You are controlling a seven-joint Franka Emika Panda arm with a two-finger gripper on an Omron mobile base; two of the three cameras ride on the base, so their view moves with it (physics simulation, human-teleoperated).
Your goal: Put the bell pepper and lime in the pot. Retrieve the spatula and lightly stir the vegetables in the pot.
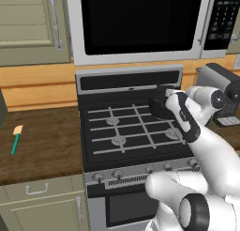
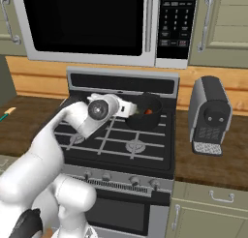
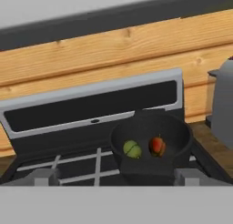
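Both vegetables (image 3: pixel 144 148) in pot (image 3: pixel 177 132), arm (image 1: pixel 187 119) reaching over stove (image 1: pixel 122 127)

Matt black pot (image 3: pixel 150 141), dark wood counter (image 1: pixel 42 145)

pot (image 3: pixel 150 148) open-topped, coffee machine (image 2: pixel 209 115) beside

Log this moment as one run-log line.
stage: vegetables loaded | pot: holds lime, bell pepper | spatula: on counter left of stove, untouched | gripper: open, empty
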